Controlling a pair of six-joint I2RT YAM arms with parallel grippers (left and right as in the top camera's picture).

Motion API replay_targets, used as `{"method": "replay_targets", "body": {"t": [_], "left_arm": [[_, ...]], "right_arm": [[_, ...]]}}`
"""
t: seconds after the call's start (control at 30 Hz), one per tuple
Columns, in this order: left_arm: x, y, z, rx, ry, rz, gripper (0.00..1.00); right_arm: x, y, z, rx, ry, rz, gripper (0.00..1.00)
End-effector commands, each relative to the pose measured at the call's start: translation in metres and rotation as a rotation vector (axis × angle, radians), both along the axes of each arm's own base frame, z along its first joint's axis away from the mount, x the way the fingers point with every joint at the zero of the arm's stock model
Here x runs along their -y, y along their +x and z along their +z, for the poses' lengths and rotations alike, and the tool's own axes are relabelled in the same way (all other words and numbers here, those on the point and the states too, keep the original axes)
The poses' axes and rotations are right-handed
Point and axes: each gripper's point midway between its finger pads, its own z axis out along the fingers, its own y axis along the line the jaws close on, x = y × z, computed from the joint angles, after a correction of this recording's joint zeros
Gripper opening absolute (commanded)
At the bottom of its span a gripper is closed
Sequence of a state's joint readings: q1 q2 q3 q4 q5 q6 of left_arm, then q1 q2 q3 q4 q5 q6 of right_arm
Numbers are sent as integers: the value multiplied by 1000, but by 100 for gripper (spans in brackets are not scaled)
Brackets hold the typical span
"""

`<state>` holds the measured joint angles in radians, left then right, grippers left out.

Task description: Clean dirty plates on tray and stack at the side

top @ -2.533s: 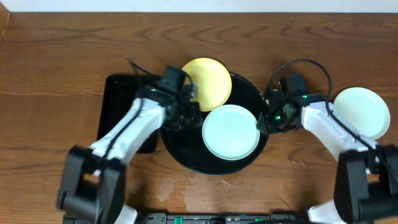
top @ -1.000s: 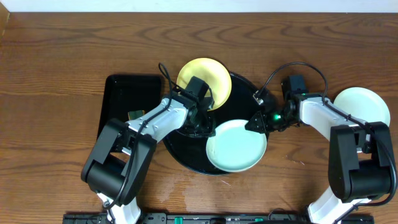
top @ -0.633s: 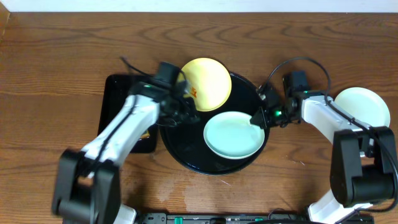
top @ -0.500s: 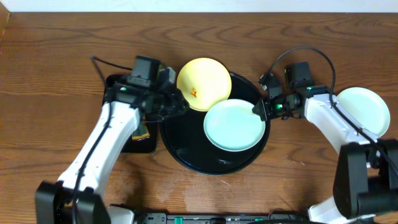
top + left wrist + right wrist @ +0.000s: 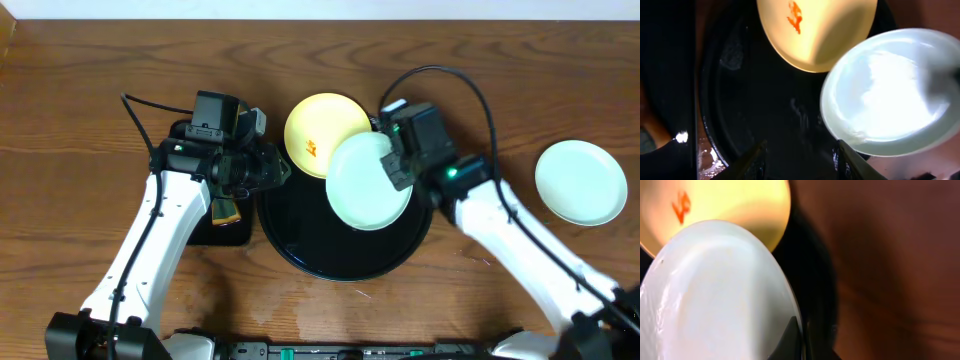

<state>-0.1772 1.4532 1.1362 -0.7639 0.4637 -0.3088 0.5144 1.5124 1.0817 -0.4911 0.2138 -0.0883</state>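
One wooden tabletop (image 5: 100,70) carries everything. Broad bare wood runs along its far side and also stretches to the right of the round tray (image 5: 310,245).

The round tray sits mid-tabletop. Its glossy black floor is bare over the near and left parts, and its raised rim is free along the near side. Just left of it, almost touching its rim, lies the rectangular tray (image 5: 232,233), partly covered by the left arm.

The yellow plate (image 5: 320,125) rests on the round tray's far-left rim, overhanging outward, hollow side up, with an orange smear (image 5: 795,16) near its left part. The held mint plate (image 5: 365,190) hangs over the round tray's far-right part, hollow side up. It appears slightly tilted, and its far-left edge overlaps the yellow plate in the overhead view. The second mint plate (image 5: 580,182) lies flat on the wood, well to the right of the round tray.

The right end effector (image 5: 800,339) is clamped on the held mint plate's far-right rim. The left end effector (image 5: 802,159) hovers over the round tray's left part, its fingers spread with nothing between them.
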Motion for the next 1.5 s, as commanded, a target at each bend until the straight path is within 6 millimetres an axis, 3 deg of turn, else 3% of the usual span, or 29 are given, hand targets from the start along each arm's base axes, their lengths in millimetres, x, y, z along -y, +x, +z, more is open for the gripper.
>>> {"method": "replay_targets", "body": {"t": [0.0,0.17,0.33,0.53,0.73,1.47], "left_arm": [[-9,6,5,30,30,7,44],[-24,10,4,23,33,54,44],[-39,10,3,3,36,96,44],[-41,7,1,-9,39,99,44],[-41,7,1,-11,40,99,44],[-41,5,-1,-21,41,99,44]], "right_arm": [[13,3,63,255,-192,-80,1],[-2,-12,98,410,-368,-38,1],[-24,-29,115,492,-522,50,1],[-43,-43,128,555,-616,117,1],[-51,-48,133,579,-645,148,1],[-52,-47,138,597,-627,124,1]]}}
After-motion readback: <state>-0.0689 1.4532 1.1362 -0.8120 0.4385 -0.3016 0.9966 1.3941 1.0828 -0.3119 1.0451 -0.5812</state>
